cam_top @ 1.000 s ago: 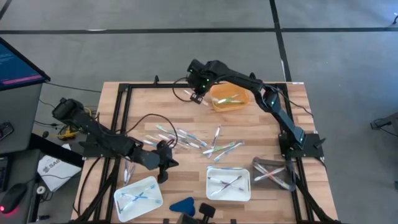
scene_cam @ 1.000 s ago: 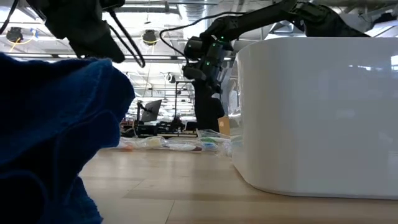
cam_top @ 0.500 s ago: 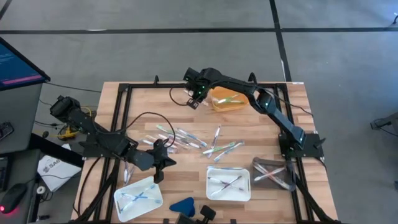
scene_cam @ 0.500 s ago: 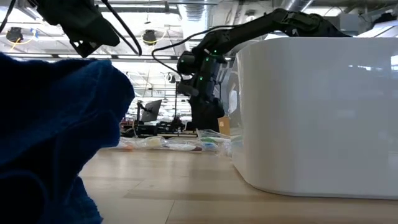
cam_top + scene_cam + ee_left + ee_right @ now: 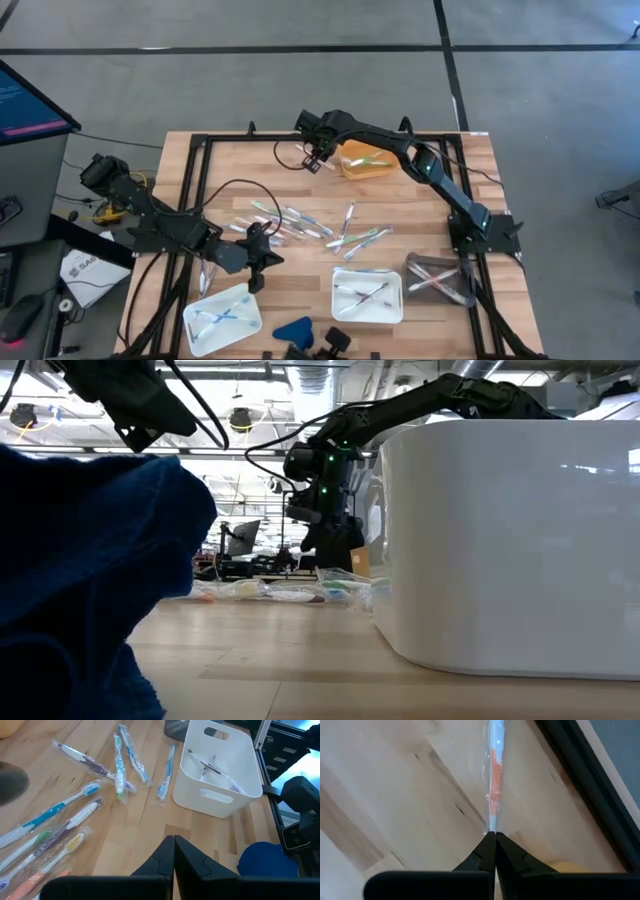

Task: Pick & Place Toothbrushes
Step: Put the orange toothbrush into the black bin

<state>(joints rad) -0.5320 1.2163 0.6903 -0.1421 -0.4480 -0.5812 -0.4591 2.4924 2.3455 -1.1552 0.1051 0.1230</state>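
Right gripper point(image 5: 492, 836) closed, empty, over a slim, clear-wrapped white toothbrush with orange accent point(image 5: 493, 785) at the table's 12 o'clock edge; left gripper point(image 5: 173, 840) closed, empty, over loose wrapped toothbrushes point(image 5: 75, 815) at centre.

White-and-orange toothbrush point(image 5: 493, 795), white tray point(image 5: 220, 772), orange bin point(image 5: 372, 160), apparently blue cloth point(image 5: 90, 580).
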